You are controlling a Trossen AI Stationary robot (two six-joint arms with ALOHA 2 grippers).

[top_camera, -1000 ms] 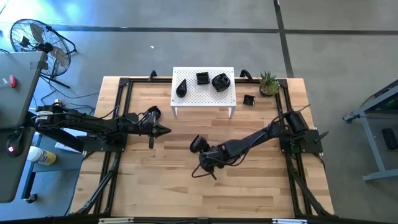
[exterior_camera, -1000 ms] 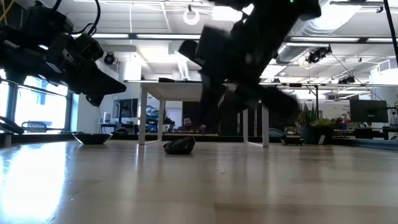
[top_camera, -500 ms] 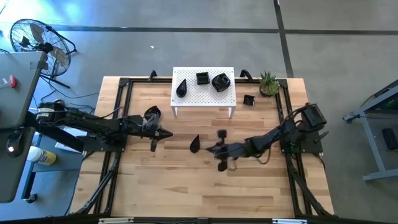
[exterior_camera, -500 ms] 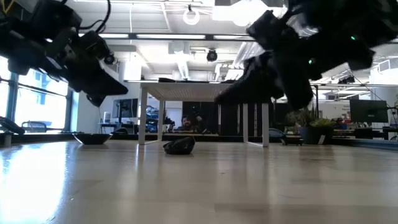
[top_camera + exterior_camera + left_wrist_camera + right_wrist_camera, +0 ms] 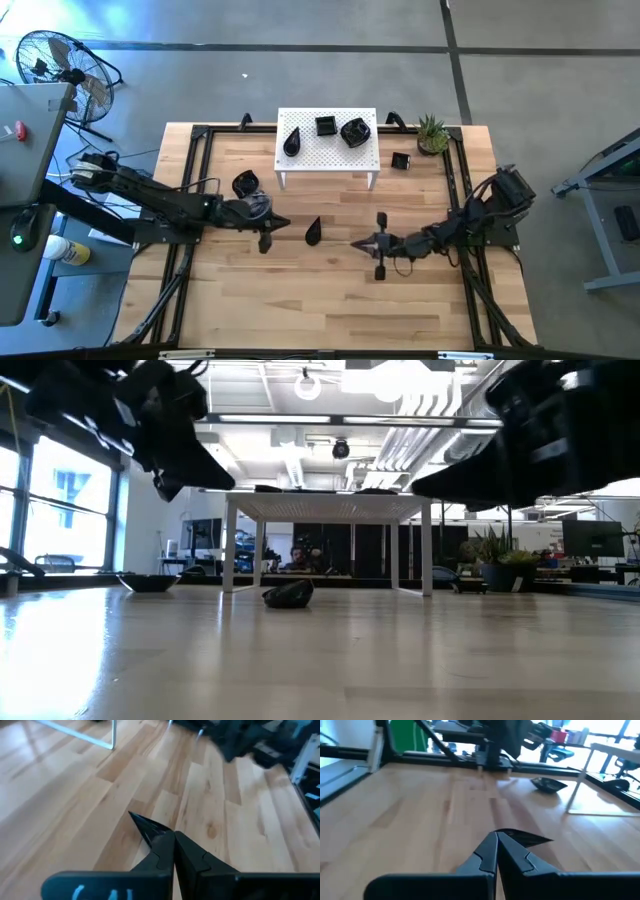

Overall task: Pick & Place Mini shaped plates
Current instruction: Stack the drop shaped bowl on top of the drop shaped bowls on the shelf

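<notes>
A black teardrop mini plate [image 5: 314, 231] lies flat on the table's middle; the low view shows it too [image 5: 288, 594]. My left gripper [image 5: 287, 222] hovers just left of it, shut, with a gap between them; in the left wrist view its shut tips [image 5: 173, 839] cover the plate's rounded end. My right gripper [image 5: 355, 242], also shut, hangs to the plate's right, and the plate [image 5: 526, 838] shows beyond its tips [image 5: 497, 838]. Three more black plates rest on the white stand [image 5: 327, 158]: a teardrop [image 5: 291, 142], a square [image 5: 325, 126] and a rounded one [image 5: 355, 131].
Another black plate [image 5: 245, 184] lies on the table left of the stand, and a small square one [image 5: 400, 161] sits beside the green potted plant [image 5: 432, 133]. Black frame rails [image 5: 190, 190] run along the table's sides. Bare wood [image 5: 320, 300] stretches toward the near edge.
My right gripper has drawn back from over the teardrop plate toward the table's right edge, leaving the plate lying where it was. My left gripper has moved right and a little nearer, toward that plate. No plate has shifted.
</notes>
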